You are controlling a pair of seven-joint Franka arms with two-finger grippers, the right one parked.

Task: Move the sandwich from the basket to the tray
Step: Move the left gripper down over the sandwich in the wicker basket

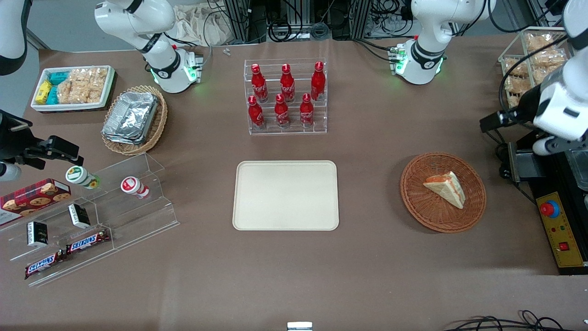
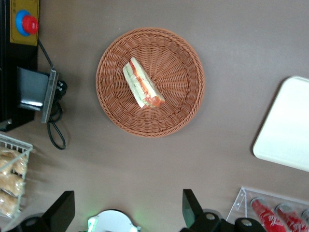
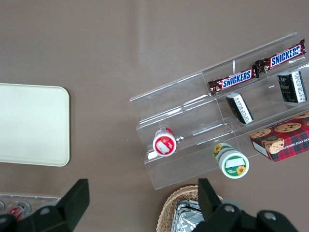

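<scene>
The sandwich (image 1: 446, 187) (image 2: 142, 84), a pale wedge with orange-red and green filling, lies in the round reddish-brown basket (image 1: 413, 202) (image 2: 183, 96) toward the working arm's end of the table. The cream tray (image 1: 285, 195) (image 2: 287, 125) (image 3: 31, 123) lies flat beside the basket at the table's middle, with nothing on it. My gripper (image 1: 494, 122) (image 2: 126, 208) hangs high above the table, off to the side of the basket and farther from the front camera than it. Its fingers (image 2: 190, 208) stand wide open with nothing between them.
A clear rack of red bottles (image 1: 285, 99) stands farther back than the tray. A yellow control box with a red button (image 1: 558, 230) and a wire basket of bagged snacks (image 1: 528, 59) sit at the working arm's end. An acrylic snack stand (image 1: 92, 216) and foil containers (image 1: 131, 117) lie toward the parked arm's end.
</scene>
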